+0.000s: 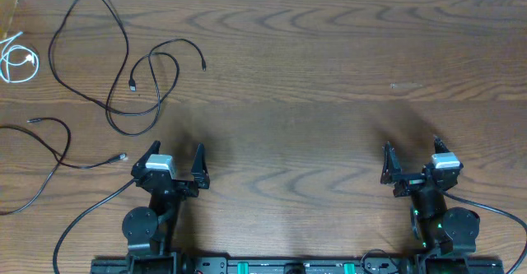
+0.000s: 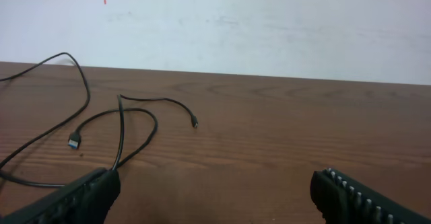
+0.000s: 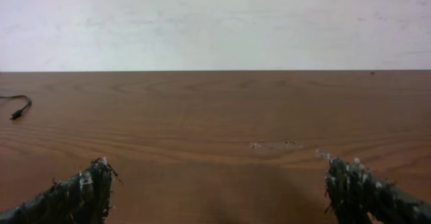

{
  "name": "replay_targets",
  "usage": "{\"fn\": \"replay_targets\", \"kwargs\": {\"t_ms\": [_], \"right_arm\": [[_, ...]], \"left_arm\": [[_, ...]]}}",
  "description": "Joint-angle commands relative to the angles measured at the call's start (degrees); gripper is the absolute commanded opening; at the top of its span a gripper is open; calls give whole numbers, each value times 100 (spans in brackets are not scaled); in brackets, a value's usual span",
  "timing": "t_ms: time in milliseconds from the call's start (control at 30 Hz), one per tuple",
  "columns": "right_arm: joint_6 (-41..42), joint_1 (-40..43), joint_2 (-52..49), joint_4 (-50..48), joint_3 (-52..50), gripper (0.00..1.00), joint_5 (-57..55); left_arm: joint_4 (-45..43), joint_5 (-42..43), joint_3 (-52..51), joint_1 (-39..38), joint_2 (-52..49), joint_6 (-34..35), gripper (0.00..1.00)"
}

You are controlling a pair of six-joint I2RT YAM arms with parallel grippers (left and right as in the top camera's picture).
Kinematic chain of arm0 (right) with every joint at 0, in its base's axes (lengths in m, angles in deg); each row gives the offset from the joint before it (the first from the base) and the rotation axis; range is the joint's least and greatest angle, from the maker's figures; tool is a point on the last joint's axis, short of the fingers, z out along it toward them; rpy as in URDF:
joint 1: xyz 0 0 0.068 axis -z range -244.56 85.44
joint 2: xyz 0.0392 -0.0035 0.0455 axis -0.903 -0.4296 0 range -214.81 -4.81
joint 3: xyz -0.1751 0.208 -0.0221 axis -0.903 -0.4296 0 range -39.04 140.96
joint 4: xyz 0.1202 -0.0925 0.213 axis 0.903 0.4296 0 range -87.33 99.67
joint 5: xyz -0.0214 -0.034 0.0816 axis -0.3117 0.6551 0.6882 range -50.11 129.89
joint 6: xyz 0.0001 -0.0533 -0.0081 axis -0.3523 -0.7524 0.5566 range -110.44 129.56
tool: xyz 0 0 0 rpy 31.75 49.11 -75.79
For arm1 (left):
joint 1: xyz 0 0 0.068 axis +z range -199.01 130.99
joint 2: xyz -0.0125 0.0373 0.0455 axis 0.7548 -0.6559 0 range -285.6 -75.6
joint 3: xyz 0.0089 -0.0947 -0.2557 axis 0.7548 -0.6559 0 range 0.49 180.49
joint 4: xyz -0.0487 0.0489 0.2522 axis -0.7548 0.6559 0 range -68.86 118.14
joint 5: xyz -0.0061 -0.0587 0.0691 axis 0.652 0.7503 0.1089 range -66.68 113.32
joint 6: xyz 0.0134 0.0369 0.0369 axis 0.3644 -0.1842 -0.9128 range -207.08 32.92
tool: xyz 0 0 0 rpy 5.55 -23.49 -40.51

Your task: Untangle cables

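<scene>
Left claw (image 1: 175, 152), right claw (image 1: 412, 149) — both apart; 2 black cables (image 1: 51, 50), 1 white cable (image 1: 16, 60).

My left gripper (image 1: 177, 150) and right gripper (image 1: 412, 146) sit well apart at the near edge of the table (image 1: 296, 76), jaws spread wide, holding nothing. A long black cable (image 1: 51, 50) sprawls in loose loops at the far left. A second black cable (image 1: 122, 157) lies nearer, its plug near my left gripper. The white cable (image 1: 31, 58) is coiled at the left edge.
</scene>
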State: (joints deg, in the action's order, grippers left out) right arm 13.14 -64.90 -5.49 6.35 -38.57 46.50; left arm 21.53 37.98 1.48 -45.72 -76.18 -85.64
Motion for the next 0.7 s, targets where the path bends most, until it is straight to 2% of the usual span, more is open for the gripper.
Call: {"fn": "replay_targets", "kwargs": {"t_ms": [0, 100, 667], "right_arm": [[-90, -46, 37, 20, -15, 99, -24], [-90, -46, 37, 20, -15, 99, -24], [-90, -46, 37, 20, -15, 99, -24]], "left_arm": [[256, 72, -76, 11, 50, -240, 95], [260, 90, -76, 11, 50, -455, 95], [295, -129, -76, 13, 50, -273, 95]]}}
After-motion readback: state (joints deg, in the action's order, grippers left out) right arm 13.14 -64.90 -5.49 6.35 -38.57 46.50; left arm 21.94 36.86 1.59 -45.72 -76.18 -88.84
